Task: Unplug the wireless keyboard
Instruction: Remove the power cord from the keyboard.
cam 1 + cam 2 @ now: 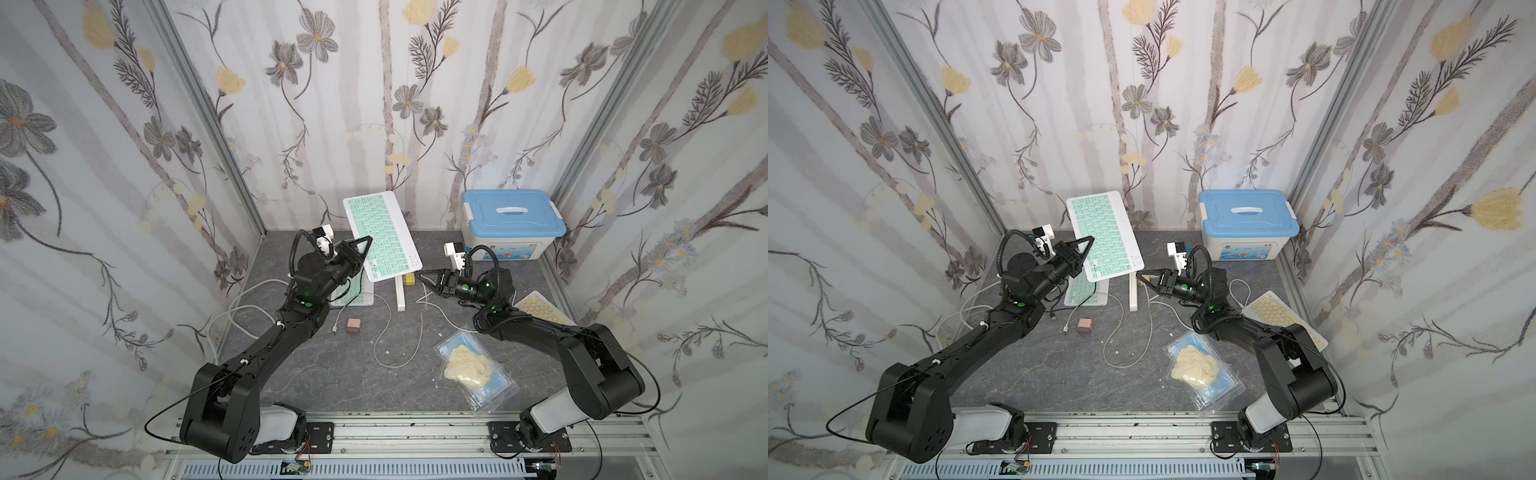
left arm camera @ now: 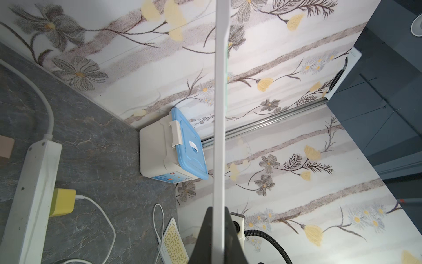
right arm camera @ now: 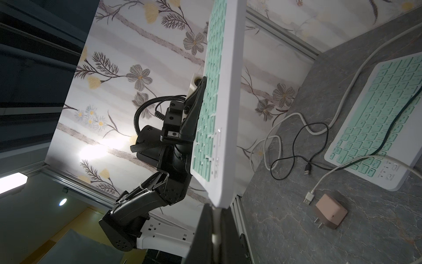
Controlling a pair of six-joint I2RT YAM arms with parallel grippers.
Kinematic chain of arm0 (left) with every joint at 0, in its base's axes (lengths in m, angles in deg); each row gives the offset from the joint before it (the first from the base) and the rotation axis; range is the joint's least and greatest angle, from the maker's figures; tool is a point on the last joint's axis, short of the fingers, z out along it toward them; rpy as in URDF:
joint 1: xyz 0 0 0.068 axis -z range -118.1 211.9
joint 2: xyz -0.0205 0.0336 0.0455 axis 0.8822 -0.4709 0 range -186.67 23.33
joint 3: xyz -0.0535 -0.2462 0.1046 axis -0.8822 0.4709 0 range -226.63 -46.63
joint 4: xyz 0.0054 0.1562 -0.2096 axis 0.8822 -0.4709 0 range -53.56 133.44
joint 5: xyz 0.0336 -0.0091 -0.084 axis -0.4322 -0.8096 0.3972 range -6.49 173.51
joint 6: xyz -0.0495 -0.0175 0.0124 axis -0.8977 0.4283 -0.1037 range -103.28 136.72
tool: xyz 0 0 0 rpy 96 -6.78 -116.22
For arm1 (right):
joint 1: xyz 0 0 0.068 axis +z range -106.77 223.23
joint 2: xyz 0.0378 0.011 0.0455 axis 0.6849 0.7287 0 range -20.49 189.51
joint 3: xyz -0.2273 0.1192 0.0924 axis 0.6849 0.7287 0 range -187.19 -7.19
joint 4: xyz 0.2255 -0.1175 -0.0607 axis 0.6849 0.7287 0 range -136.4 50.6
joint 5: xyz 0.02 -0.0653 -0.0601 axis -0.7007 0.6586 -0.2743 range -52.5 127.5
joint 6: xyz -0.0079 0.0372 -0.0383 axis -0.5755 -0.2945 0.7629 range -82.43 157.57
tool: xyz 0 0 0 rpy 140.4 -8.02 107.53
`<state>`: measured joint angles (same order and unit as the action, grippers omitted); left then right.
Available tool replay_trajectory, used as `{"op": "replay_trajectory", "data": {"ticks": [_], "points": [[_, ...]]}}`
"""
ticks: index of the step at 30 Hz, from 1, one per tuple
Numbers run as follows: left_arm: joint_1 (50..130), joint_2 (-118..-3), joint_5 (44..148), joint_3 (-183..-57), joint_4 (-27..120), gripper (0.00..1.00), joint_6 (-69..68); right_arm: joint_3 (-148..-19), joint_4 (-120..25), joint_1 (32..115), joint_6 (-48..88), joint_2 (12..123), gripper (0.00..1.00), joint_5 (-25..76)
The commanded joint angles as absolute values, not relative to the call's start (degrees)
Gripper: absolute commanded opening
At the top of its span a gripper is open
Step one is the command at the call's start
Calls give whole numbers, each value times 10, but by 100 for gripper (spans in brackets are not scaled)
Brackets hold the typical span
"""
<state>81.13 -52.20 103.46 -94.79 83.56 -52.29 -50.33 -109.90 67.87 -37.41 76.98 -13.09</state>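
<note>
A white wireless keyboard (image 1: 384,235) (image 1: 1106,237) with mint-green keys hangs tilted in the air in both top views. My left gripper (image 1: 366,245) (image 1: 1087,245) is shut on its long side. In the left wrist view the keyboard (image 2: 220,114) runs edge-on between the left gripper's (image 2: 218,217) jaws. My right gripper (image 1: 419,275) (image 1: 1141,276) (image 3: 215,212) sits at the keyboard's (image 3: 219,102) near short edge, shut on the white cable's plug (image 3: 215,237). Whether the plug sits in its socket is hidden. The white cable (image 1: 420,328) hangs down to the table.
A second mint keyboard (image 1: 353,294) (image 3: 376,118) lies under the left arm, beside a black cable (image 3: 296,141). A white power strip (image 1: 400,293) holds a yellow charger (image 1: 409,279). Around them: pink charger (image 1: 354,325), yellow keyboard (image 1: 540,309), blue-lidded box (image 1: 513,220), bagged gloves (image 1: 469,365).
</note>
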Motion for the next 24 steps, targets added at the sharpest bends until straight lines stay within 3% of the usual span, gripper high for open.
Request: {"op": "replay_trajectory", "data": {"ticks": [1,14,24], "points": [[799,-518,951,-958,899,0,-524,-511,-1098,678,-343,772,0,-173],[794,-551,948,-965,944,0,-548,-540,-1050,692,-287,765,0,-203],[786,-541,915,-963,962,0,-535,-584,-848,689,-116,742,0,-276]]}}
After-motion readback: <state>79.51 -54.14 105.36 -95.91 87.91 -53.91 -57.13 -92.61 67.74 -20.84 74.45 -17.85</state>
